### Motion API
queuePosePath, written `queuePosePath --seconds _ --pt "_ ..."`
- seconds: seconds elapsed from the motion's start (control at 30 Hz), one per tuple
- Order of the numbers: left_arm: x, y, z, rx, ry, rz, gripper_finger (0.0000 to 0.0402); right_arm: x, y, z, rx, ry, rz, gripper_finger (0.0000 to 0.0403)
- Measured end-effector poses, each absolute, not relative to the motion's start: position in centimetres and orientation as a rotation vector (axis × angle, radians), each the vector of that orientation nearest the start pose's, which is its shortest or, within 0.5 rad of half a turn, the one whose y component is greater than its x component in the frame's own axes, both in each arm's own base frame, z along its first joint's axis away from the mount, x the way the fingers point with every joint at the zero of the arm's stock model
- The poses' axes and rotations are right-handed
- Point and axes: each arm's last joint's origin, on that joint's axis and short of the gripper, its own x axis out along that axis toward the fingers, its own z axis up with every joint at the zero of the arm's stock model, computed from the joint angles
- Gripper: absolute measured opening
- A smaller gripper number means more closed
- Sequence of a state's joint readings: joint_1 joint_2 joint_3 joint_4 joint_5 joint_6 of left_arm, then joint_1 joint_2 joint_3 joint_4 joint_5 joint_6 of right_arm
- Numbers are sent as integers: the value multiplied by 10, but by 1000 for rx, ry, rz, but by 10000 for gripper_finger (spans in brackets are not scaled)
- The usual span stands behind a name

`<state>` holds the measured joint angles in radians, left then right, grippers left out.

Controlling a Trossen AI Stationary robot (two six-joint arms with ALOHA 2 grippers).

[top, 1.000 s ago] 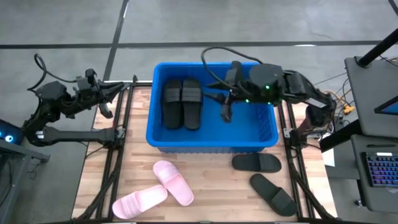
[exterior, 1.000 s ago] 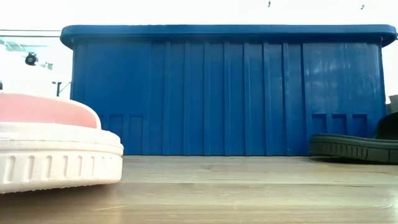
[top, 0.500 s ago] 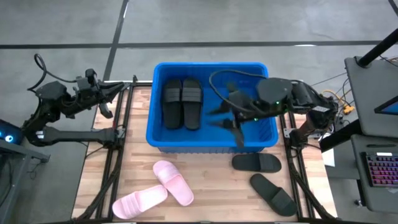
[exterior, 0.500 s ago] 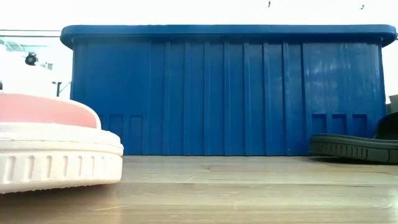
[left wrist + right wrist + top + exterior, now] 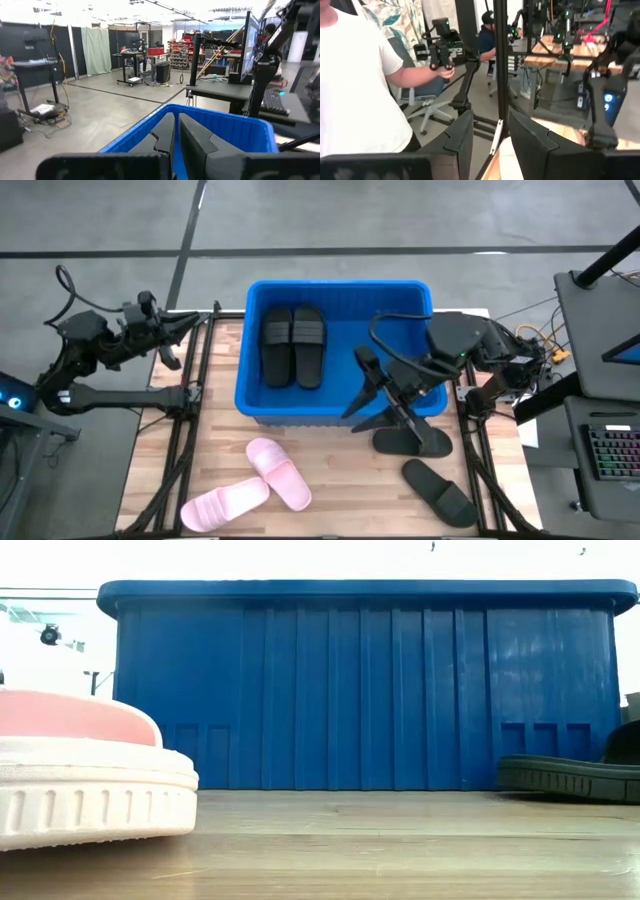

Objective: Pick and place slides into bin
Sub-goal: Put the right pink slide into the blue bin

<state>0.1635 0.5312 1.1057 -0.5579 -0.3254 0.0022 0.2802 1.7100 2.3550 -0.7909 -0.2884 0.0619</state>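
The blue bin (image 5: 340, 350) stands at the table's far middle, and its ribbed near wall (image 5: 360, 690) fills the low view. Two black slides (image 5: 293, 345) lie side by side on its floor, at the left. Two more black slides (image 5: 412, 442) (image 5: 440, 492) lie on the table at the near right. Two pale pink slides (image 5: 278, 472) (image 5: 225, 505) lie at the near left. My right gripper (image 5: 378, 395) hangs open over the bin's near right wall, nothing between its fingers (image 5: 465, 137). My left gripper (image 5: 175, 137) is shut, parked at the far left, pointing at the bin.
One pink slide (image 5: 80, 770) and one black slide (image 5: 570, 775) rest sole down on the wood in the low view. A person in a white shirt (image 5: 355, 85) stands beyond the table. Metal frame rails (image 5: 190, 430) run along the table's left and right sides.
My right gripper has swung from above the bin's inside toward the table's near edge, turning as it went. It now hangs over the bin's near right wall, close to the black slides on the table. The slides and the bin have stayed put.
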Motion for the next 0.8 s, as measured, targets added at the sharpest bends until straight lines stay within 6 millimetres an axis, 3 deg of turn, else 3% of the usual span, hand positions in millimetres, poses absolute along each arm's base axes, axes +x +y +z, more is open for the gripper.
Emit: queuePosePath --seconds 0.2,0.37,0.57,0.8 --pt "59 19 422 -40 -26 472 11 297 94 544 38 179 562 111" --pt "63 16 431 -40 -108 343 20 296 95 543 60 201 559 111" --pt "83 14 452 -48 -296 155 95 286 100 546 27 189 316 106" --pt "110 16 459 -34 -330 78 163 256 113 553 -28 180 72 104"
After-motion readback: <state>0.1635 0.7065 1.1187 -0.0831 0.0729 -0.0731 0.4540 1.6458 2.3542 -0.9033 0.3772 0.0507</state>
